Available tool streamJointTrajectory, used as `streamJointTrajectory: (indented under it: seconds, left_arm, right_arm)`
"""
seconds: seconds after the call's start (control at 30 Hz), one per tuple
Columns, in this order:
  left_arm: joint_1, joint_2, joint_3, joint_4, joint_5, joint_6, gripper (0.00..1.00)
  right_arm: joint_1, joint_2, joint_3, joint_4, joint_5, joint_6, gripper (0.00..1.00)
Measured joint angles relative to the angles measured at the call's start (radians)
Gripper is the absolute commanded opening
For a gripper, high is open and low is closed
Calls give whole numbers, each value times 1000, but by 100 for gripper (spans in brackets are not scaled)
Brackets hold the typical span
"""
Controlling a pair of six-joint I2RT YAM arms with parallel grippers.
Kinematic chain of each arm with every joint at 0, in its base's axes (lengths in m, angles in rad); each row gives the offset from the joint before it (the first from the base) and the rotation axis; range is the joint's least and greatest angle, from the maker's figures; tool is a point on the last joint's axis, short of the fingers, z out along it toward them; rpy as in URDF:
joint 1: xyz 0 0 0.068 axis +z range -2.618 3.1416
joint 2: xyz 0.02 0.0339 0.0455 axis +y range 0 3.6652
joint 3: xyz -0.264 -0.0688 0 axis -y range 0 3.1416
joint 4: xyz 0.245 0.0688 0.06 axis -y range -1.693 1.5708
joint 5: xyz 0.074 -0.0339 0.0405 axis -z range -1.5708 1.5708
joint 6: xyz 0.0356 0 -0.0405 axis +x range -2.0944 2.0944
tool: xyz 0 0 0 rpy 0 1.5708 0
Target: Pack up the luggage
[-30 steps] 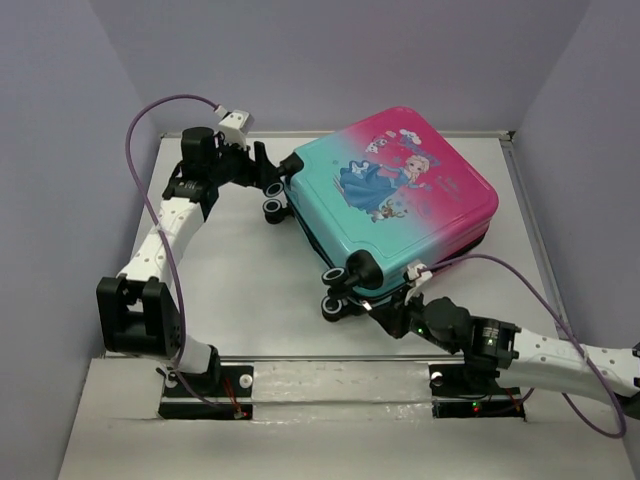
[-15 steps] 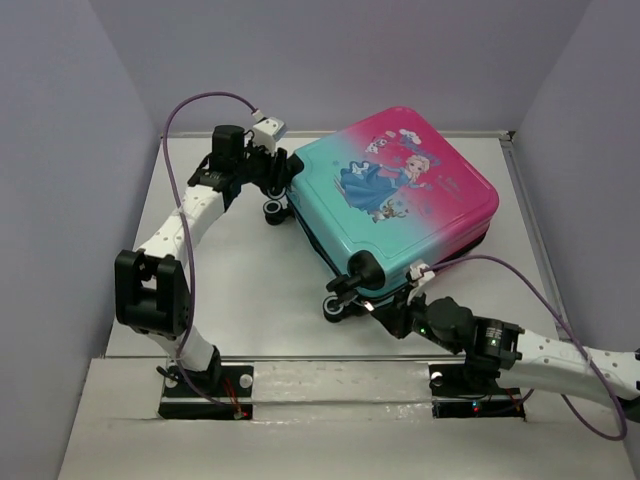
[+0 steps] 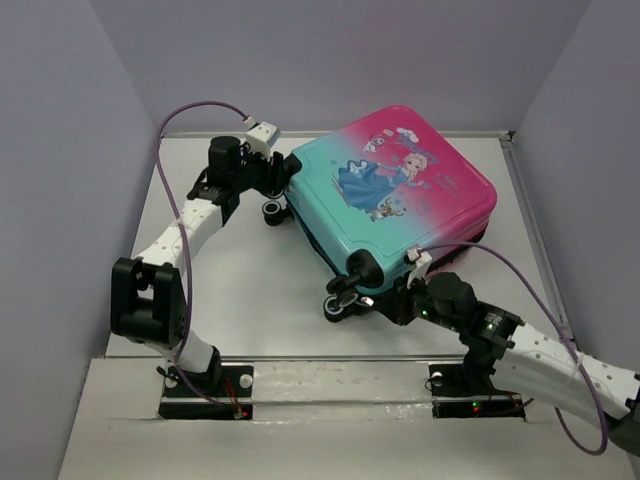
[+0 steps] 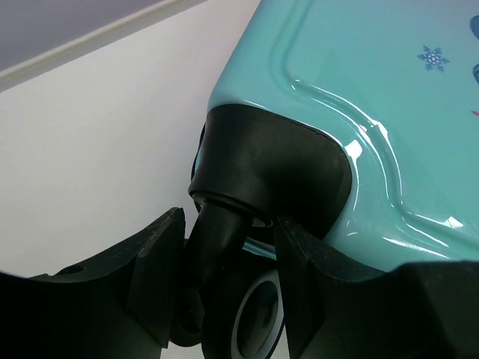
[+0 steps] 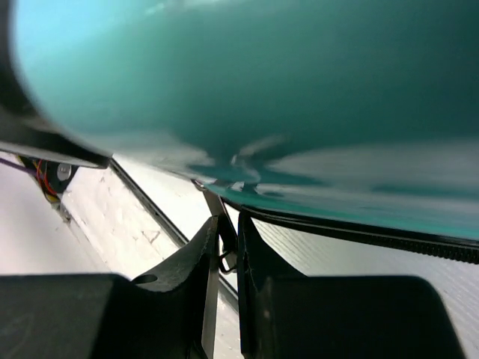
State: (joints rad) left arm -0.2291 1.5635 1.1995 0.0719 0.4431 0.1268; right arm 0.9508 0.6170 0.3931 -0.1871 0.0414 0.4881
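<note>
The luggage (image 3: 395,195), a closed pink-to-teal suitcase with a princess print, lies flat on the white table. Its black wheels face the left and near sides. My left gripper (image 3: 280,180) is at the far-left corner. In the left wrist view its jaws (image 4: 228,288) grip a black caster wheel (image 4: 224,247) under the teal shell (image 4: 374,90). My right gripper (image 3: 395,303) is at the near edge beside the front wheels (image 3: 340,295). In the right wrist view it (image 5: 228,247) is shut on the metal zipper pull (image 5: 215,209) below the teal shell (image 5: 299,75).
Grey walls enclose the table (image 3: 240,270) on the left, back and right. A metal rail (image 3: 340,380) with both arm bases runs along the near edge. Purple cables (image 3: 190,108) loop above each arm.
My left arm's elbow has swung up and to the right while its gripper moved down onto the corner wheel and closed. My right gripper has barely moved at the near edge. The luggage has shifted slightly.
</note>
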Motion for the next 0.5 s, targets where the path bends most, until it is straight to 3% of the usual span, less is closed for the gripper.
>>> streamJointTrajectory:
  seconds: [0.13,0.17,0.37,0.5]
  left_arm:
    - [21,-64,-73,43,-33,-61,6]
    - [26,-77,-85,43,-43,-72,6]
    - [78,-286,-261,18,-159,-190,6]
    - [74,-434,-359,-34,-137,-279,6]
  right_arm:
    - [-215,109,61,-18,-252,-50,7]
    - [-329,187,112,-34,-353,-89,7]
    - [-494,368,238,-43,-372,-113,7]
    - [-505,331,208,89,-314,-72,7]
